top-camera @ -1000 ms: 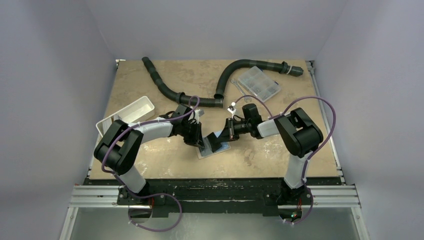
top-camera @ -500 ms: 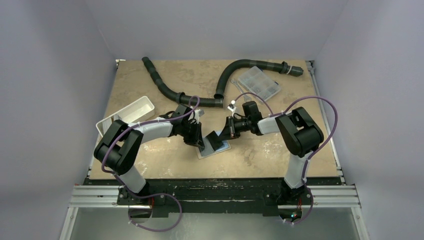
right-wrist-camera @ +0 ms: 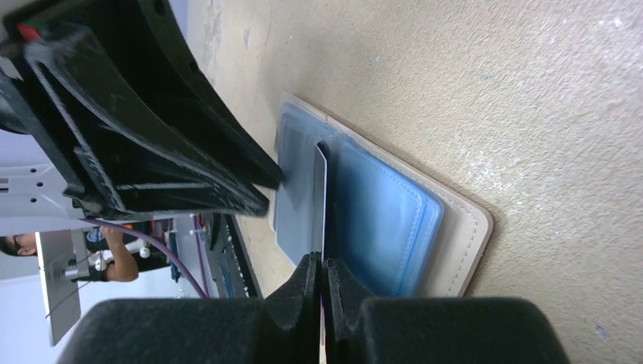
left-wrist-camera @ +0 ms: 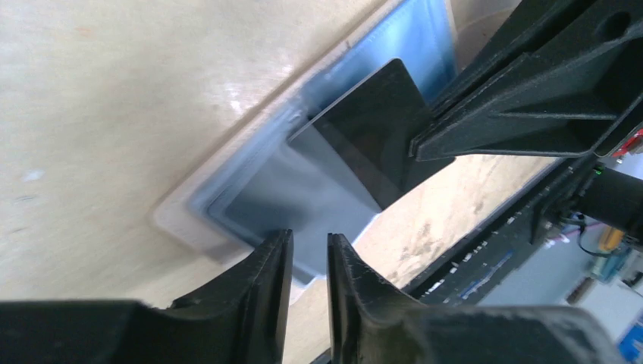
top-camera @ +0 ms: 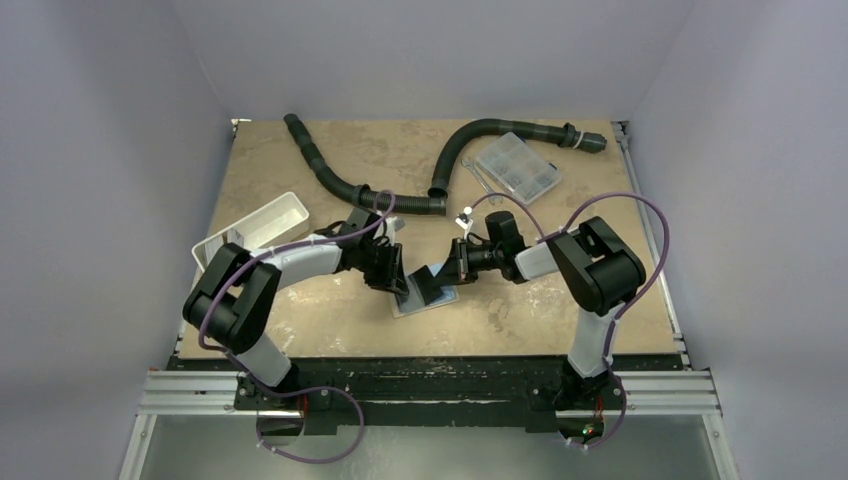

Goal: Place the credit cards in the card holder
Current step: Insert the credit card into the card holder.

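The tan card holder (top-camera: 441,300) lies open on the table, pale blue inside (right-wrist-camera: 379,220) (left-wrist-camera: 326,201). My right gripper (right-wrist-camera: 321,267) is shut on a dark credit card (right-wrist-camera: 321,193), seen edge-on here. In the left wrist view the card (left-wrist-camera: 368,133) slants down with its low end against the holder's blue pocket. My left gripper (left-wrist-camera: 309,254) sits at the holder's near edge with its jaws a narrow gap apart and nothing between them. From above, my left gripper (top-camera: 396,283) and right gripper (top-camera: 452,272) meet over the holder.
Two black corrugated hoses (top-camera: 335,180) (top-camera: 490,130) curve across the back of the table. A clear compartment box (top-camera: 517,165) sits at the back right. A white oblong tray (top-camera: 262,225) lies at the left. The table's front edge (top-camera: 430,355) is just below the holder.
My left gripper's jaws have parted slightly. The right gripper has shifted only very slightly with the card, toward the holder.
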Controlling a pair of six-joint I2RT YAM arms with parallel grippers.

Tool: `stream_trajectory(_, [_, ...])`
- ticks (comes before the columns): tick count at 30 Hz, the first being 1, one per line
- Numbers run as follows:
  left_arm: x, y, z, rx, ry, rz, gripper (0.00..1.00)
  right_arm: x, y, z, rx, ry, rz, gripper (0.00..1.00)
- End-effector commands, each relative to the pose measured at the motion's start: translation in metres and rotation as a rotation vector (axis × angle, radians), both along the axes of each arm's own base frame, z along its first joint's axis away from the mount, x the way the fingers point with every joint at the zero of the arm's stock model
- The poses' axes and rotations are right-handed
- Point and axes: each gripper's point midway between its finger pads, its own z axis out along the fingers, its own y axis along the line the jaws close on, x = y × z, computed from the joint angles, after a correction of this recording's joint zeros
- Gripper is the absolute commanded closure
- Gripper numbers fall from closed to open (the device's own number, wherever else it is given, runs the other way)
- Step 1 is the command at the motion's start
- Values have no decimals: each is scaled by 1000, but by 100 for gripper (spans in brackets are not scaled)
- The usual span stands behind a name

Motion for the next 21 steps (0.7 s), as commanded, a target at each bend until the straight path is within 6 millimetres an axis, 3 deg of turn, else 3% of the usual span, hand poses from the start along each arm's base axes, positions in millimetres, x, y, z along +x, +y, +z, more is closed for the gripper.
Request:
stream_trajectory(1, [20, 21, 27, 13, -85, 78, 67, 3, -1, -9, -47, -10, -31, 90])
stream_trajectory(4, [26, 33, 45, 3, -117, 134, 61, 4, -6, -13, -84, -19, -44, 81])
stream_trajectory(6, [23, 40, 45, 25, -114, 152, 60, 3, -8, -14, -96, -18, -51, 77])
stream_trajectory(8, [17, 46, 34, 54, -92, 160, 61, 3, -9, -17, -109, -17, -59, 72])
stream_trajectory(13, [-11, 51, -9, 81, 24, 157, 81, 4, -14, -18, -139, -20, -88, 58])
stream_trajectory(19, [-23, 38, -24, 92, 51, 138, 93, 2, -14, -12, -179, -41, -104, 65])
stream_trajectory(21, [-24, 30, -25, 72, 53, 140, 95, -1, -9, -13, -194, -47, -106, 78])
